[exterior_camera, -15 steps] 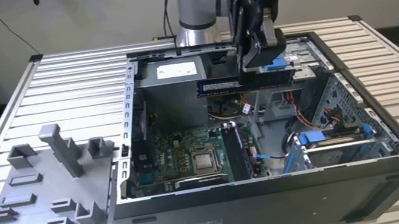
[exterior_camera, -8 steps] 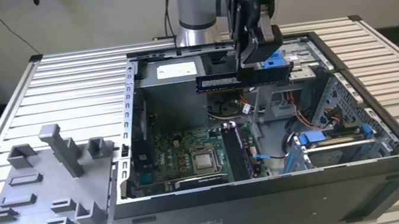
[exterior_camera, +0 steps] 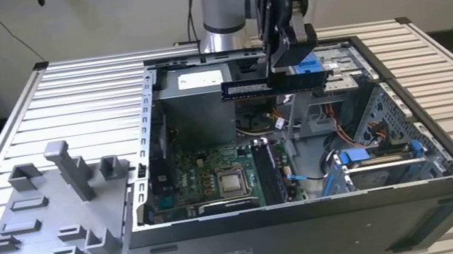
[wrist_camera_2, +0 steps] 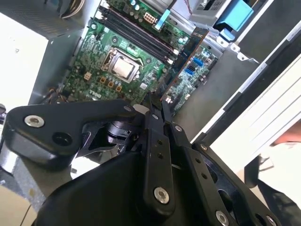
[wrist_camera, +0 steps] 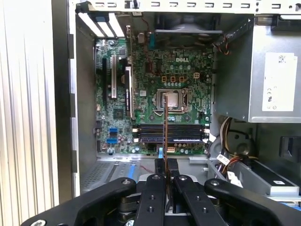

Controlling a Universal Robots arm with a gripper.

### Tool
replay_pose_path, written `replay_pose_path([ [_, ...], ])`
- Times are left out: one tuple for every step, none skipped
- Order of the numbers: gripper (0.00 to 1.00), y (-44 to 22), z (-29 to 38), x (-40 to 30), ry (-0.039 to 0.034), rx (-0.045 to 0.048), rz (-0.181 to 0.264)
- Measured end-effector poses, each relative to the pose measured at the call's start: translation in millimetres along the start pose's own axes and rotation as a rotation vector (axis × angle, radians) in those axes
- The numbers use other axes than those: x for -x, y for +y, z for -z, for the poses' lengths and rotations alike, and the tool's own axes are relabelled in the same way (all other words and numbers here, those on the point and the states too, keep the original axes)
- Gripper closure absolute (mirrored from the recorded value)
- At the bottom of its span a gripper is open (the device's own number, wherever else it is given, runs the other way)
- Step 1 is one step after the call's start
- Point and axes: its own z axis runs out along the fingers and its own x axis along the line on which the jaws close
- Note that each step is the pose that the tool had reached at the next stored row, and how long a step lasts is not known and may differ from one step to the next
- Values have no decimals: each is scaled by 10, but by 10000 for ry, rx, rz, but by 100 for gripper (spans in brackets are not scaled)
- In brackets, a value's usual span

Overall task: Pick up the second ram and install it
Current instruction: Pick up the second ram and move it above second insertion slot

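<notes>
Between the fingers of the pincer (exterior_camera: 288,71) hangs the ram (exterior_camera: 276,84). It is clamped near its middle, level and on edge, high over the open case (exterior_camera: 314,222). The pick-up looks done. The step in hand is the carry toward the board, with nothing seated yet.

Well below the pincer lies the motherboard (wrist_camera: 141,117), and the slots (wrist_camera: 169,133) sit just beside the CPU (wrist_camera: 175,100). In both wrist views the stick shows edge-on as a thin line running out from the fingertips, and that line crosses the slots rather than following them.

By my reading, installing it calls for three things. The wrist must turn until stick and slot run the same way. The stick must be centred over a free slot. It must then go straight down with firm, even pressure so both ends seat together. I cannot tell which slot is free. The case walls stand close on either side, so the descent leaves little room for drift.
</notes>
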Motion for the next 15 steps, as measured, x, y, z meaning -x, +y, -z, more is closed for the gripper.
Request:
replay_pose_path([
  [86, 0, 0, 10, 0, 0, 0],
  [86, 0, 0, 18, 1, 1, 0],
  [86, 0, 0, 27, 1, 1, 0],
  [86, 1, 0, 35, 1, 1, 0],
  [86, 1, 0, 44, 0, 1, 0],
  [86, 1, 0, 52, 0, 1, 0],
  [86, 1, 1, 61, 0, 1, 0],
  [86, 1, 0, 69, 0, 0, 0],
  [86, 1, 1, 78, 1, 1, 0],
  [86, 1, 1, 86, 1, 1, 0],
  [86, 1, 1, 95, 0, 1, 0],
  [86, 2, 0, 103, 0, 0, 0],
  [86, 2, 1, 110, 1, 1, 0],
  [86, 2, 1, 118, 0, 1, -1],
  [86, 2, 0, 125, 0, 1, 0],
])
